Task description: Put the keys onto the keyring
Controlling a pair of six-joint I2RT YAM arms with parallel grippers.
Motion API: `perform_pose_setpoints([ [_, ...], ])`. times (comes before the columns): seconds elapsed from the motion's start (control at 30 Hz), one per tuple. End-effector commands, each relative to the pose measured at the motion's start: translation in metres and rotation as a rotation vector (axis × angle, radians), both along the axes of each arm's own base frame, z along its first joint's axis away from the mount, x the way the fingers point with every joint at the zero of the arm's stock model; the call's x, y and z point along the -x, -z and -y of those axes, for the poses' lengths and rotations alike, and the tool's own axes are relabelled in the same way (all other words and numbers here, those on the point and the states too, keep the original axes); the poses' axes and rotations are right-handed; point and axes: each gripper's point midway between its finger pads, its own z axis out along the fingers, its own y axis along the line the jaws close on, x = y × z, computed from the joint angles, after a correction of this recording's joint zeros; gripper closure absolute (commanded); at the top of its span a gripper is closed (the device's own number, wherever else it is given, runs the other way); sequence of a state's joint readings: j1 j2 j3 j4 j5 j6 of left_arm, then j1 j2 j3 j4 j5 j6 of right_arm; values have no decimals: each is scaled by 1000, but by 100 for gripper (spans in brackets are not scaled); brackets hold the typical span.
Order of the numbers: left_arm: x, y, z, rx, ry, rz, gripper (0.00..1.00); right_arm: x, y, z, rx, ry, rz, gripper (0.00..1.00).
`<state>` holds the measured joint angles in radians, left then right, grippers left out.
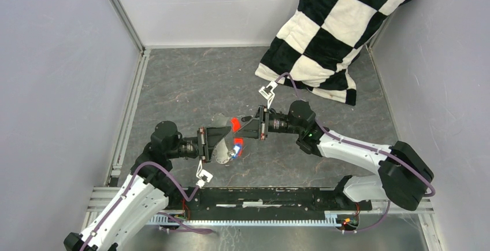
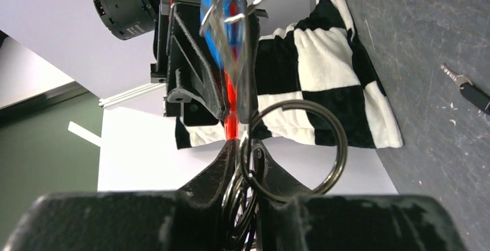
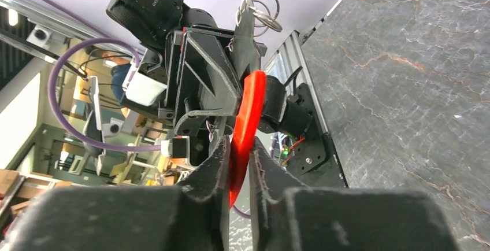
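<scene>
Both grippers meet tip to tip over the middle of the table. My left gripper (image 2: 245,150) (image 1: 222,147) is shut on the dark loops of the keyring (image 2: 296,147), and one large ring sticks out to the right of its fingers. My right gripper (image 3: 237,150) (image 1: 247,126) is shut on the keyring's red tag (image 3: 245,118) (image 1: 235,124). A blue key head (image 2: 209,25) shows among silver loops next to the tag; I cannot tell whether it is threaded on. The black-headed key (image 2: 472,93) lies on the table, apart from both grippers.
A black-and-white checkered cushion (image 1: 341,25) leans in the far right corner. Grey walls close in the dark marbled table (image 1: 190,83) on three sides. A metal rail (image 1: 130,118) runs along the left edge.
</scene>
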<state>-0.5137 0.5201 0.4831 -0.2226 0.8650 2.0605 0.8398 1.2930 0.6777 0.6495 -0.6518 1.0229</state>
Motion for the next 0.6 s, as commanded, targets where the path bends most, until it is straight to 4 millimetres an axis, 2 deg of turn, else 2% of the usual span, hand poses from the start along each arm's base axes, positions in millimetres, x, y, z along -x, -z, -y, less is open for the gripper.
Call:
perform_pose_setpoints([
  [0.0, 15, -35, 7, -77, 100, 645, 97, 7, -28, -2, -121, -50, 26, 91],
  [0.1, 18, -36, 7, -70, 116, 641, 94, 4, -34, -2, -145, -40, 38, 90],
  [0.17, 20, -35, 9, -65, 131, 634, 79, 2, -42, -1, -166, -23, 60, 84],
  [0.3, 14, -28, 5, -102, 99, 583, 32, -11, -54, 7, -154, 24, 162, 84],
  [0.37, 10, -24, 2, -116, 70, 537, 2, -23, -58, 13, -110, 67, 225, 94],
  [0.43, 4, -14, -3, -155, 32, 489, 0, -36, -65, 20, -62, 112, 329, 99],
  [0.57, -4, -2, -9, -169, -30, 406, 0, -51, -87, 36, -22, 182, 484, 100],
])
